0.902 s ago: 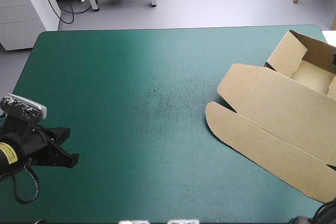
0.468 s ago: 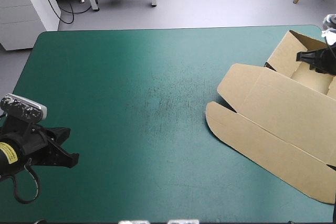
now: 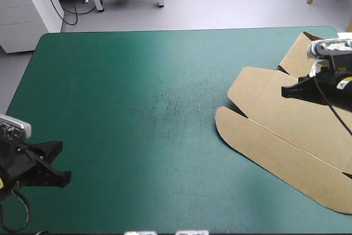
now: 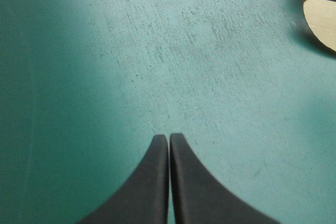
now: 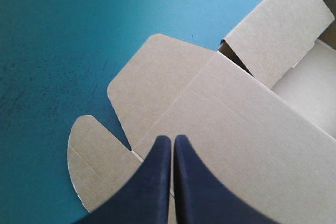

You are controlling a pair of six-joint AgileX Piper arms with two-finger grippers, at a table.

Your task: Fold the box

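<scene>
The brown box (image 3: 297, 136) lies along the right edge of the table (image 3: 137, 81) as an open tray with its lid flat. The tray, its walls raised, sits by the far right corner. The lid panel spreads from it toward the near right corner, with rounded flaps on the side facing the table's middle. The right gripper (image 3: 284, 92) hangs over the lid close to the fold where lid meets tray, pointing toward the table's left edge. Its 2 black fingers are pressed together into 1 pointed arch with nothing between them, and in its wrist view that arch (image 5: 172, 139) stands over the box's (image 5: 236, 124) flat board. The tips are well clear of the board. The left gripper (image 3: 61, 161) is at the near left corner over the bare teal-green cover, well apart from the box. Its fingers also meet tip to tip (image 4: 169, 138) and grasp nothing. Far ahead of it, 2 rounded flap ends of the box (image 4: 323, 22) show.
</scene>
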